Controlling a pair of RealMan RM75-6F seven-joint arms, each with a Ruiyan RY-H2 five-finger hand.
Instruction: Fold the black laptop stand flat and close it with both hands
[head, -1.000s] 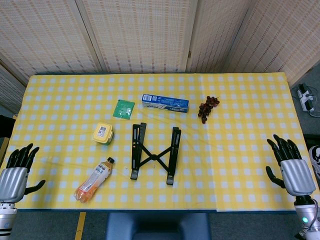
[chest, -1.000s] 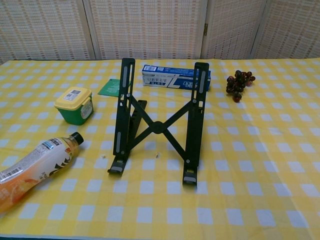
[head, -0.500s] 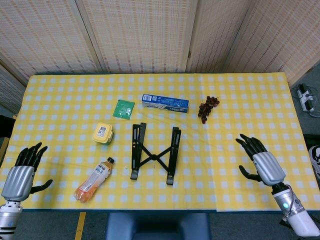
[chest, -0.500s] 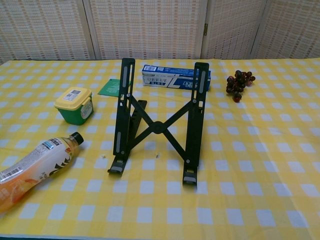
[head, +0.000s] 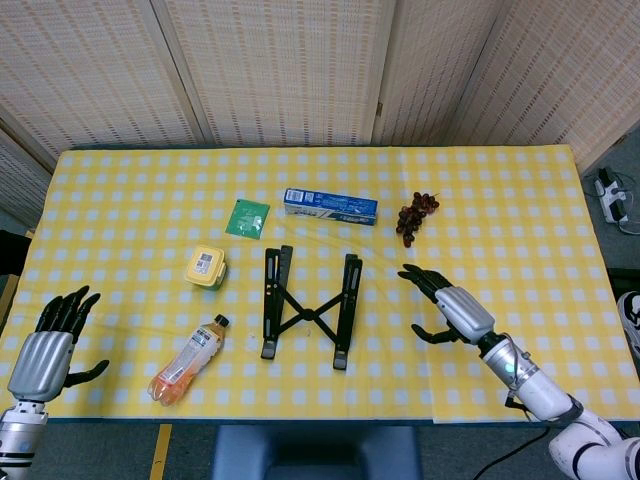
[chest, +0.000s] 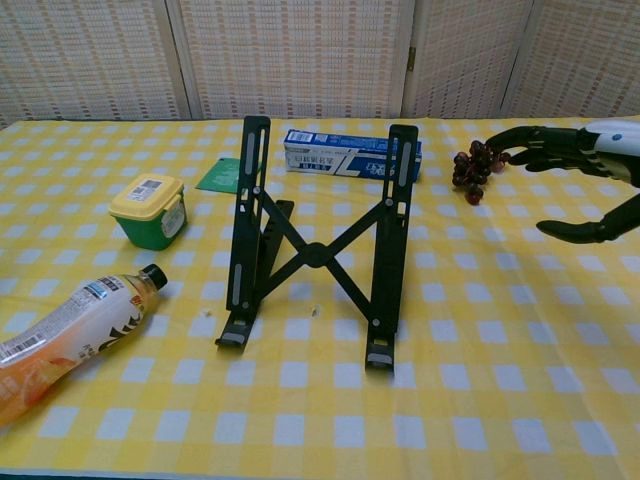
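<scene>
Right hand (head: 452, 312) is swinging in from the table edge since a second ago, fingers spread and holding nothing. It's now hanging just to the side of the black laptop stand (head: 308, 308), which is standing propped open and untouched, probably lining up to grab a rail. Left hand (head: 48, 344) is waiting far off at the near corner, also spread and empty. Orange drink bottle (head: 188, 360) and yellow-lidded tub (head: 205, 267) are sitting between it and the stand. Grapes (head: 414, 215) are lying just beyond the right hand. Everything's on a yellow checked tablecloth (head: 500, 200), woven screens behind.
</scene>
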